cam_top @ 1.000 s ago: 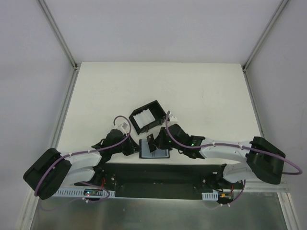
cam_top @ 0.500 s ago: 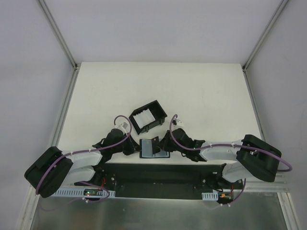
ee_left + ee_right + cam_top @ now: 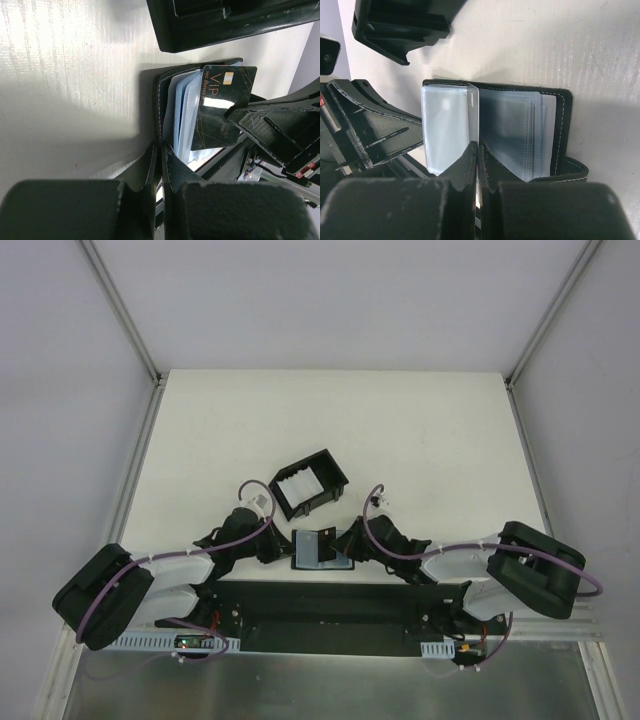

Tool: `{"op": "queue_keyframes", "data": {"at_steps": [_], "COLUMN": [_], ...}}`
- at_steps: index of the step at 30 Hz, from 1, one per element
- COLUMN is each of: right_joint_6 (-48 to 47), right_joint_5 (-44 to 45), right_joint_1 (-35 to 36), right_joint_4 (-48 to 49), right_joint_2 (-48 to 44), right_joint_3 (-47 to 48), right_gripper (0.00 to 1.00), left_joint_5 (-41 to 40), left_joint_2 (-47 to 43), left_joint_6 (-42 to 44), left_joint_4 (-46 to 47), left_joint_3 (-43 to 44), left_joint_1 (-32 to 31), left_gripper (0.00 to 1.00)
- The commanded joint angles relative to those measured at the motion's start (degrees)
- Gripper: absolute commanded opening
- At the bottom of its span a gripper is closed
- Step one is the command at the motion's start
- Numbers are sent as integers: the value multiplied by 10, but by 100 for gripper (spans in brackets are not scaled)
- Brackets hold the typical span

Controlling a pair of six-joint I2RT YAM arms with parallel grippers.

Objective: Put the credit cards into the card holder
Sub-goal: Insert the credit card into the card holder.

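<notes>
The card holder [image 3: 318, 558] lies open near the table's front edge, its bluish clear sleeves [image 3: 512, 132] fanned out. My left gripper [image 3: 161, 146] is shut on the edge of its black cover [image 3: 158, 107]. My right gripper [image 3: 478, 145] is shut on one credit card [image 3: 220, 110], dark with "VIP" on its face. The card stands on edge between two sleeves; in the right wrist view it shows as a thin pale line [image 3: 477, 112]. More pale credit cards [image 3: 298, 486] sit in the tray.
A black walled tray [image 3: 330, 468] stands tilted just behind the card holder, close to both grippers. The dark base plate [image 3: 330, 602] runs along the near edge. White tabletop [image 3: 420, 430] stretches behind and to the sides.
My right gripper has drawn back to the right and nearer the front edge, carrying the card from the holder's left part to its middle. The left gripper kept its hold.
</notes>
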Motion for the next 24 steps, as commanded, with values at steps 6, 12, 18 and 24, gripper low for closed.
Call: {"op": "queue_keyframes", "data": {"at_steps": [6, 12, 18, 24], "right_joint_6": [45, 52, 67, 69], "right_joint_5": [-26, -15, -23, -38], "right_joint_1": [10, 19, 19, 18], "right_joint_4": [47, 21, 59, 66], "right_joint_2": [32, 11, 39, 60], "right_joint_3": [-25, -39, -49, -38], "right_gripper": [0, 0, 1, 0], "left_joint_5": [-60, -63, -62, -60], "left_joint_2": [34, 31, 41, 39], "left_joint_6": [25, 26, 28, 29], "left_joint_4": [-106, -111, -106, -104], "left_joint_3": [-16, -15, -10, -11], "left_joint_1": [-6, -6, -6, -6], "left_gripper": [0, 0, 0, 0]}}
